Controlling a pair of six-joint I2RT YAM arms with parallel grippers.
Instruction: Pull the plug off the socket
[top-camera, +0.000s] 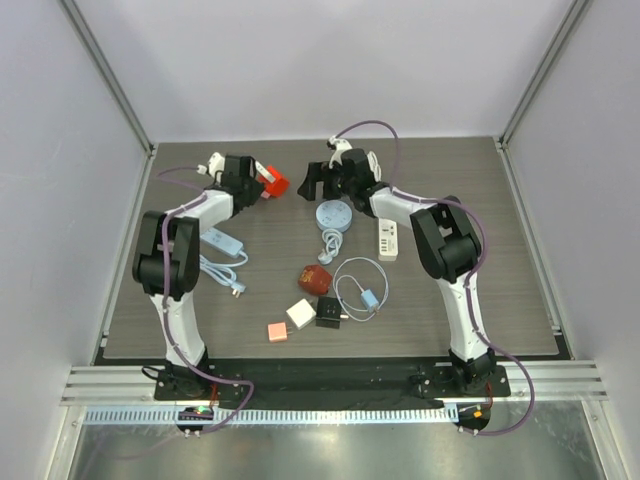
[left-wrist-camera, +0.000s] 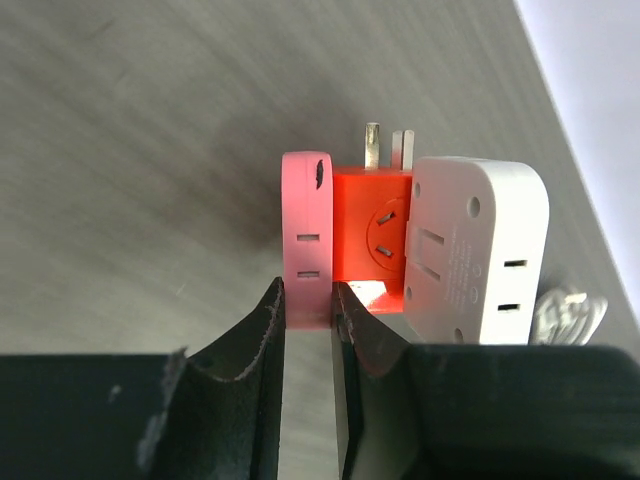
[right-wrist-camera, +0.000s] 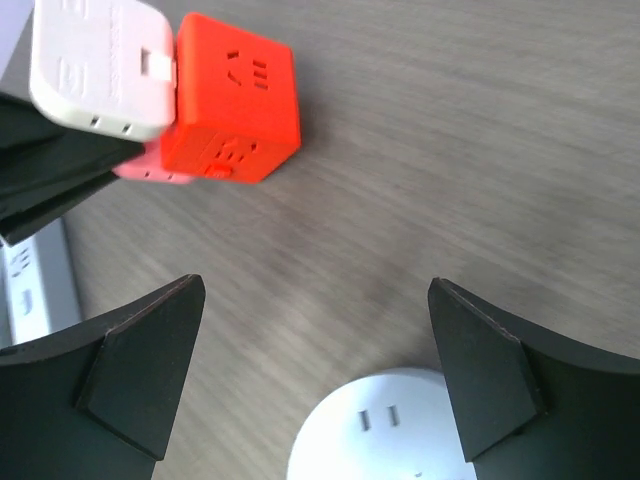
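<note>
In the left wrist view my left gripper (left-wrist-camera: 308, 295) is shut on a flat pink plug (left-wrist-camera: 307, 240). The plug sits pressed into one face of an orange cube socket (left-wrist-camera: 370, 225). A white adapter (left-wrist-camera: 478, 250) is stuck on the cube's opposite face, and metal prongs stick out of the cube's far side. From above, this cluster (top-camera: 274, 183) is at the back left with the left gripper (top-camera: 262, 186) on it. My right gripper (top-camera: 320, 178) stands open just right of it, apart from the orange cube (right-wrist-camera: 232, 100), with nothing between its fingers (right-wrist-camera: 150, 360).
A round white socket (top-camera: 333, 215) lies under the right gripper. A white power strip (top-camera: 388, 238), a light-blue strip (top-camera: 222, 242), a red object (top-camera: 314, 280), a coiled cable (top-camera: 362, 285) and small black (top-camera: 328, 312), white (top-camera: 300, 313) and pink (top-camera: 277, 331) cubes lie nearer.
</note>
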